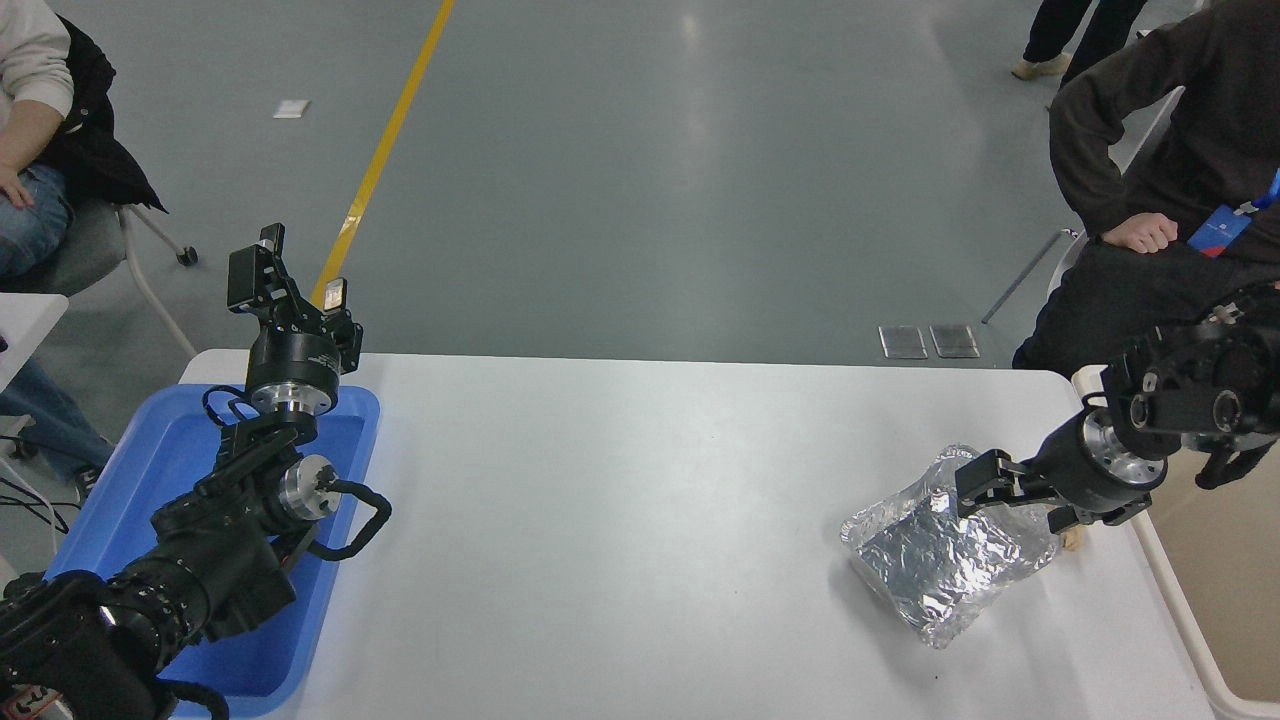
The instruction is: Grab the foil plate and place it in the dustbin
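Head view over a white table (620,520): the foil plate (935,560) lies near the table's right end, close to the front-right corner, with the right gripper (985,485) down at its far upper edge. One black finger (978,478) shows against the raised foil there, the other a little apart from it; the claw has not closed on the foil. The left gripper (285,275) is parked over a blue tray (170,450) at the table's left end, its fingers spread apart and holding nothing.

The plate's long axis runs diagonally, from the far-right corner under the claw down toward the near edge of the table, where its rounded lower end points. It lies crumpled, its far side standing up and the near side flat on the surface.

By its look the plate is thin, light and soft: it should lift with little effort but will dent or fold under a hard squeeze, and its shiny skin may slip between smooth fingers. The raised, wrinkled far rim is the likeliest place to pinch.

Just off the table's right edge sits the dustbin (1180,610), its beige rim near the plate. A small tan wad (1070,540) peeks out beside the foil, under the wrist. A seated person (1180,150) waits at the far right.
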`<action>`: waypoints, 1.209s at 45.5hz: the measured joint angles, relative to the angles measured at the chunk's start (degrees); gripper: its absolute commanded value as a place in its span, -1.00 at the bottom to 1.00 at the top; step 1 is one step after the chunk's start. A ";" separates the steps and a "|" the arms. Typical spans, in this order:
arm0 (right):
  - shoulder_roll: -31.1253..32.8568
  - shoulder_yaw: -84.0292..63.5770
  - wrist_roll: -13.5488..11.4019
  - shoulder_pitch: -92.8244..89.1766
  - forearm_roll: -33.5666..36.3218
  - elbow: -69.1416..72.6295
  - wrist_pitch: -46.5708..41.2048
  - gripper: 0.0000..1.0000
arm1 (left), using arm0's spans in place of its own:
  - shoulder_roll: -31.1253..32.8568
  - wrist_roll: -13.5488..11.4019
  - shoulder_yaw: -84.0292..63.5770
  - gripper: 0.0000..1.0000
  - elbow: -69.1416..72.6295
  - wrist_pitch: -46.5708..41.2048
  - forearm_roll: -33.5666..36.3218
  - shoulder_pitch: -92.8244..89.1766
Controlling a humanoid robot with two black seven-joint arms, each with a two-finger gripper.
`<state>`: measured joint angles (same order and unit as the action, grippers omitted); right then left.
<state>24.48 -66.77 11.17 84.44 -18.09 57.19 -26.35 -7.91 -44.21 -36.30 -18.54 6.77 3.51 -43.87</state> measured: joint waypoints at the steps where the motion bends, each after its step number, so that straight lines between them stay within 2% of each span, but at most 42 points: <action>1: 0.17 0.28 0.00 -0.60 -0.18 -0.32 0.13 1.00 | 0.00 0.00 0.00 0.99 0.00 0.00 0.00 0.00; 21: 1.93 4.41 -0.19 -8.41 -1.63 -3.10 2.86 1.00 | 0.00 0.00 0.00 0.99 0.00 0.00 0.00 -0.01; 29: 2.04 6.32 -0.55 -11.21 -1.57 -3.76 3.88 0.91 | 0.00 0.00 0.00 0.99 0.00 0.00 0.00 0.00; 31: 2.05 6.96 -0.75 -12.03 -1.52 -4.09 4.19 0.75 | 0.00 0.00 0.00 0.99 0.00 0.00 0.00 0.01; 34: 2.05 7.72 -1.02 -12.98 -1.47 -4.34 4.69 0.30 | 0.00 0.00 0.00 0.99 0.00 0.00 0.00 0.01; 37: 1.99 8.29 -1.24 -13.72 -1.37 -4.61 5.32 0.10 | 0.00 0.00 0.00 0.99 0.00 0.00 0.00 0.01; 41: 1.79 9.12 -1.45 -14.71 -1.19 -4.95 6.45 -0.36 | 0.00 0.00 0.00 0.99 0.00 0.00 0.00 0.01; 43: 1.69 9.42 -1.52 -15.08 -1.13 -5.15 6.90 -0.49 | 0.00 0.00 0.00 0.99 0.00 0.00 0.00 0.01; 44: 1.61 9.64 -1.57 -15.38 -1.09 -5.32 7.21 -0.61 | 0.00 0.00 0.00 0.99 0.00 0.00 0.00 0.01; 46: 1.48 9.91 -1.62 -15.73 -1.05 -5.58 7.59 -0.99 | 0.00 0.00 0.00 0.99 0.00 0.00 0.00 0.01; 55: 0.96 11.17 -1.68 -16.79 -0.86 -6.66 8.90 -1.00 | 0.00 0.00 0.00 0.99 0.00 0.00 0.00 0.01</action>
<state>25.45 -55.60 9.49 67.65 -18.95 50.53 -17.44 -7.91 -44.21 -36.30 -18.55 6.77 3.52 -43.86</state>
